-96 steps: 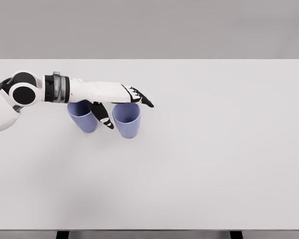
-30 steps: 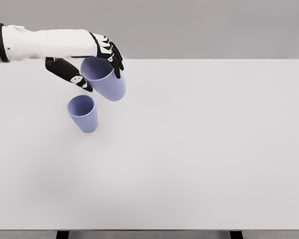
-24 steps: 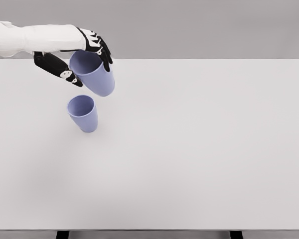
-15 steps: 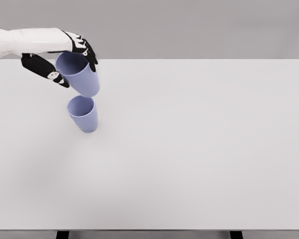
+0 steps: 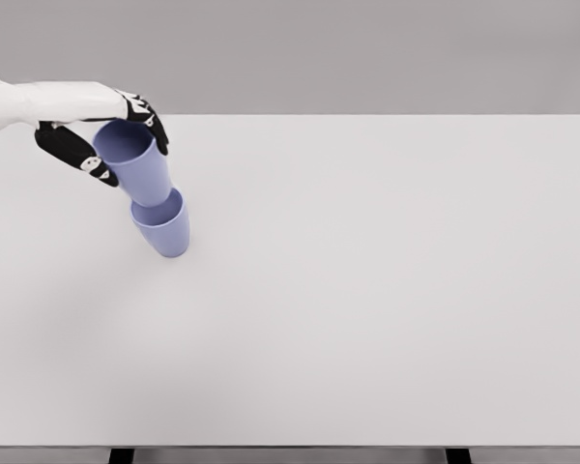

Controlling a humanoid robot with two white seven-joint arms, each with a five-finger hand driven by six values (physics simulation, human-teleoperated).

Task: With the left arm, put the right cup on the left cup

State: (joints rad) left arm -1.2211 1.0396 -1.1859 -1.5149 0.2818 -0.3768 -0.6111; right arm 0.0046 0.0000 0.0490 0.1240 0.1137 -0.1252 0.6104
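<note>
Now the left hand (image 5: 104, 135) reaches in from the left edge, fingers curled around the rim of the held cup (image 5: 135, 162). Its base seems to sit in the mouth of the standing cup (image 5: 163, 230) on the white table (image 5: 387, 280).

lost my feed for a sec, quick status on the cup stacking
Left hand shut on the held cup. Its base is at the mouth of the lower cup; not released yet. Nothing else on the table. Right arm out of view.
</note>
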